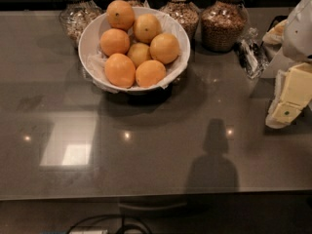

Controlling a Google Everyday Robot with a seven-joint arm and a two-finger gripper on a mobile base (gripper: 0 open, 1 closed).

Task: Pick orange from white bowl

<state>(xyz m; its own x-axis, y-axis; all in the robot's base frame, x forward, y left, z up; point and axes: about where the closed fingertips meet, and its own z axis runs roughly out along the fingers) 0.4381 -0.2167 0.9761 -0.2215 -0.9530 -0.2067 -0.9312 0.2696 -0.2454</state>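
Observation:
The white bowl [89, 39] stands at the back left of the grey counter, with a crinkled white liner at its rim. It holds several near-identical oranges in a heap; one orange [164, 48] lies at the right side of the pile, another [150, 73] at the front. My gripper [287, 100], cream-coloured on a white arm, hangs at the far right edge of the view, above the counter. It is well to the right of the bowl and slightly nearer the front, touching nothing.
Several glass jars of grain [224, 24] stand along the back edge behind and right of the bowl. A clear wrapped packet [251, 56] lies at the back right. The counter's front edge [146, 197] runs across the bottom, with cables [112, 224] below.

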